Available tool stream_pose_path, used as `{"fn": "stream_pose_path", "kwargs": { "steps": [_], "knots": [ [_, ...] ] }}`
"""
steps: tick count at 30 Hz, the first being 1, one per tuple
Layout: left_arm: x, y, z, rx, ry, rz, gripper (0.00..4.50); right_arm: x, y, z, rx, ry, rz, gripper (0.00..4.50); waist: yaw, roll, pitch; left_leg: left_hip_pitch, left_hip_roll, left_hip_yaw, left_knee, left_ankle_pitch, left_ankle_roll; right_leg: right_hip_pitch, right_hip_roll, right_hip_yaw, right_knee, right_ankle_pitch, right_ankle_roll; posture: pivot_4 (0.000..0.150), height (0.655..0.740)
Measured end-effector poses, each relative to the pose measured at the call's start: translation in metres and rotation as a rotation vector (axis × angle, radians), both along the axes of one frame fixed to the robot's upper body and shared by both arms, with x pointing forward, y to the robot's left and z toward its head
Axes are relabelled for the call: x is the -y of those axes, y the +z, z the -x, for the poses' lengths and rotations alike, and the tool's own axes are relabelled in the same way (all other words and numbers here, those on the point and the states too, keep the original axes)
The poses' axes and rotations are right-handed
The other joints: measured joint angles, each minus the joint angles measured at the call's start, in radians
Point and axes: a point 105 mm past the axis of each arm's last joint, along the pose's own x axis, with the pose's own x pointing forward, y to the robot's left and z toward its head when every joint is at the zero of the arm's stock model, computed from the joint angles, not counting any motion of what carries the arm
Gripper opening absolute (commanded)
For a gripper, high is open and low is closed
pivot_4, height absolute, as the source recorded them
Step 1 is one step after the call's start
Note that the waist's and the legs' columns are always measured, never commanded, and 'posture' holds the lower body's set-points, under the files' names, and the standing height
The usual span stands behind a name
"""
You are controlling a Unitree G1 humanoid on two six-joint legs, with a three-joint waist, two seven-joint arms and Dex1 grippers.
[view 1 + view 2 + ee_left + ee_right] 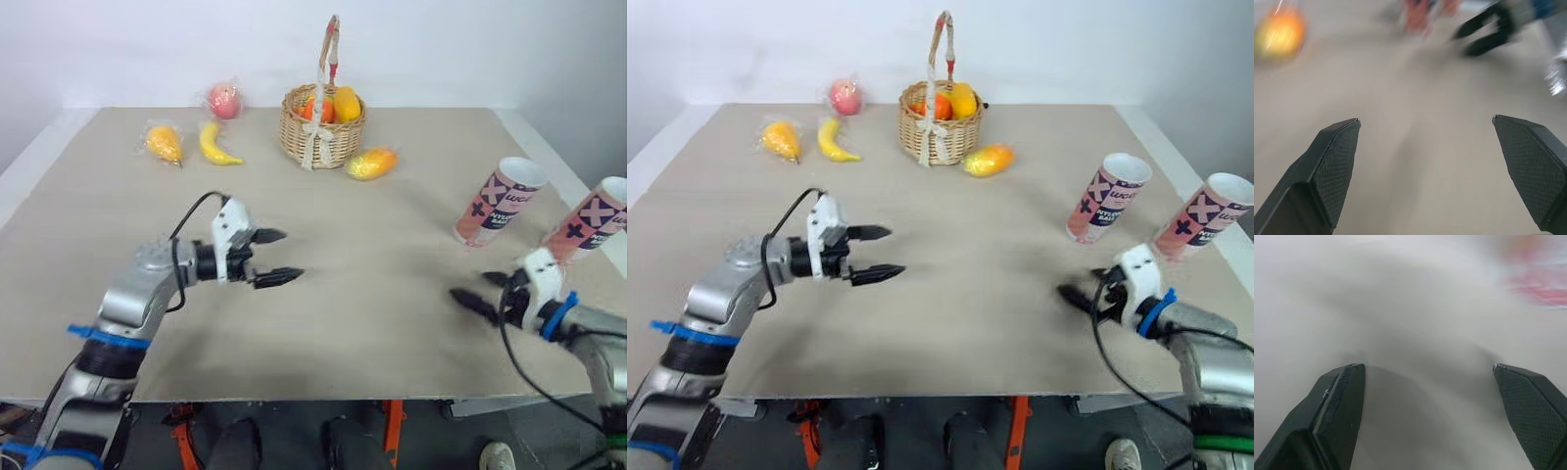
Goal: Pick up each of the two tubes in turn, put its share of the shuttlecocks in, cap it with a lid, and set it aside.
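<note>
Jaws stand apart and empty on left gripper and right gripper; a clumsy reach could knock an upright tube off the table's right edge.

The left tube and right tube bear crosses; lettering partly readable.

light: bright, diffuse | shadows: soft, faint on table | wrist views: background motion-blurred

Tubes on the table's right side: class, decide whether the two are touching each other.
Apart. The right eye view shows a strip of bare table between the left tube and the right tube.
</note>
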Motion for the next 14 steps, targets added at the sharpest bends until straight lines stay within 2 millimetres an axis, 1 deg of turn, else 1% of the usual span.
{"fn": "stream_pose_path", "kwargs": {
  "steps": [1, 3, 5, 8, 11, 14],
  "knots": [
    [-0.002, -0.001, 0.000, -0.002, 0.012, 0.003, 4.50, -0.007, 0.000, 0.000, 0.003, 0.027, -0.001, 4.46, 0.001, 0.000, 0.000, 0.000, 0.000, 0.000, 0.000, 0.001, 0.001, 0.000, 0.000, 0.000, 0.000, 0.002, 0.000, 0.150, 0.7400],
    [-0.014, -0.003, -0.001, -0.018, 0.080, 0.039, 4.50, -0.031, 0.001, 0.000, 0.024, 0.107, -0.019, 4.46, 0.003, 0.000, 0.000, 0.001, 0.000, 0.000, 0.000, 0.004, 0.003, 0.000, 0.000, 0.000, 0.000, 0.004, 0.000, 0.150, 0.7400],
    [-0.030, -0.006, -0.004, -0.042, 0.181, 0.113, 4.50, -0.058, 0.005, -0.003, 0.062, 0.174, -0.078, 4.46, 0.001, 0.000, 0.000, 0.002, 0.000, 0.001, 0.001, 0.004, 0.004, 0.000, 0.000, 0.000, 0.000, 0.006, -0.004, 0.150, 0.7400],
    [-0.043, -0.016, -0.001, -0.077, 0.275, 0.178, 4.50, -0.096, 0.003, -0.001, 0.065, 0.282, -0.145, 4.46, 0.006, 0.000, 0.000, 0.002, 0.001, 0.001, 0.001, 0.007, 0.002, 0.000, -0.001, 0.000, 0.000, 0.007, -0.005, 0.150, 0.7400],
    [-0.054, -0.024, 0.006, -0.113, 0.333, 0.208, 4.50, -0.115, 0.003, 0.000, 0.060, 0.341, -0.167, 4.46, 0.010, -0.001, 0.000, 0.000, -0.001, 0.001, 0.001, 0.007, 0.001, 0.000, -0.002, 0.000, 0.000, 0.006, -0.003, 0.150, 0.7400],
    [-0.058, -0.025, 0.010, -0.116, 0.353, 0.218, 4.50, -0.122, 0.004, -0.001, 0.063, 0.363, -0.177, 4.46, 0.013, -0.001, 0.000, -0.001, -0.001, 0.002, 0.001, 0.007, 0.001, -0.001, -0.003, 0.000, 0.000, 0.008, 0.000, 0.150, 0.7400]
  ]
}}
